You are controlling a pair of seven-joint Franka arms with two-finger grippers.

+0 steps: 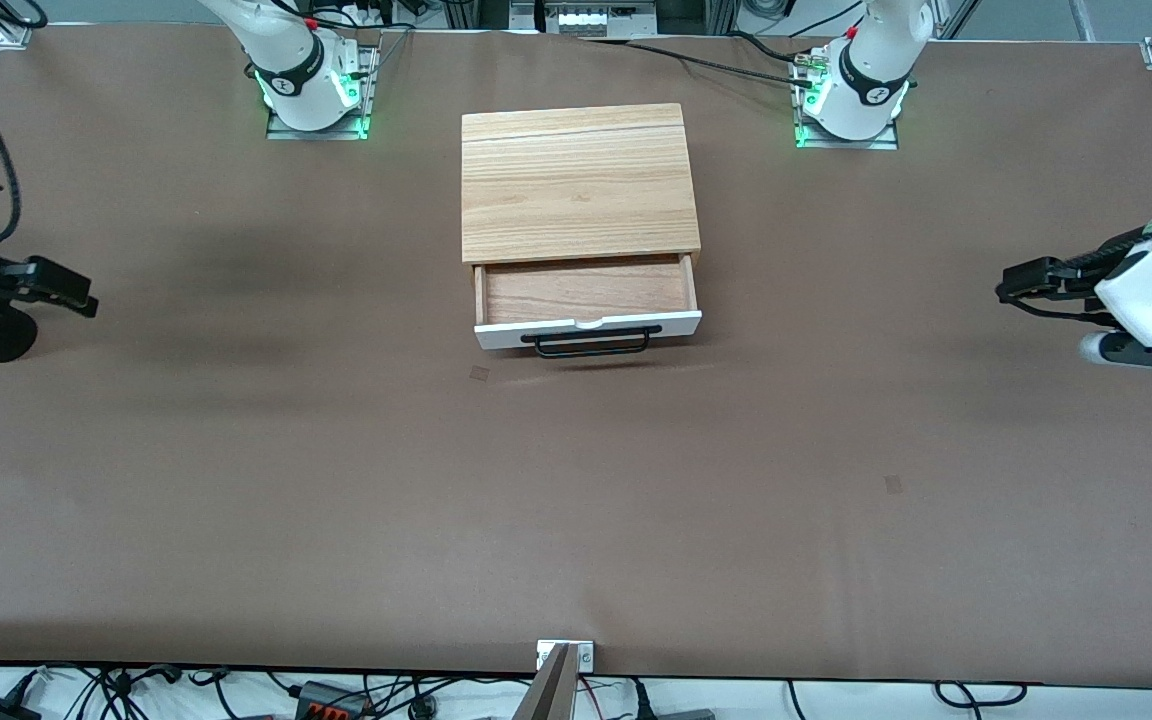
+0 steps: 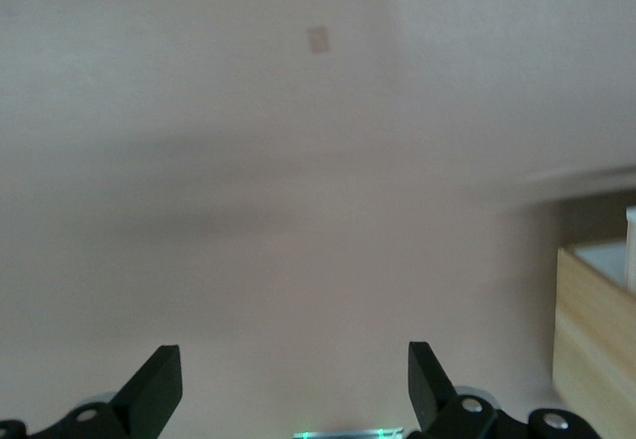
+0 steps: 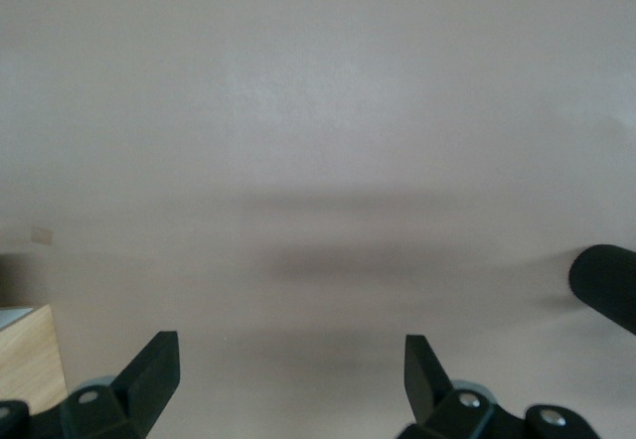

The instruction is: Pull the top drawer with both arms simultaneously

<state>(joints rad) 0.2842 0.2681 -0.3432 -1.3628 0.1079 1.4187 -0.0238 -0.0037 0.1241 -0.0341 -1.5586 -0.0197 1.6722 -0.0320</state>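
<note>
— Where's the top drawer sitting right now?

— Pulled out of the cabinet, toward the front camera. Its light wood floor is showing, the white front panel is the nearest part, and the black bar handle hangs off that panel. The cabinet itself sits about midway between the two bases. On a clock face laid over the front view, it's just up from the centre, toward twelve.

— And the arms? Is either one on the handle?

— No. Both are well apart from it. The left gripper is out at roughly three o'clock, over bare brown table toward the left arm's end. The right gripper is at about nine o'clock, over the table toward the right arm's end.

— Are the fingers clamped on anything?

— Nothing at all. In the left wrist view the left gripper has its two black fingers spread wide with only tabletop between them, and a corner of the cabinet shows at the edge. The right wrist view is the same story: the right gripper is released, fingers wide apart, holding nothing, with a bit of the cabinet at the side.

— Anything else on the table?

— A small darker square mark close to the drawer front, nearer the front camera.
</note>
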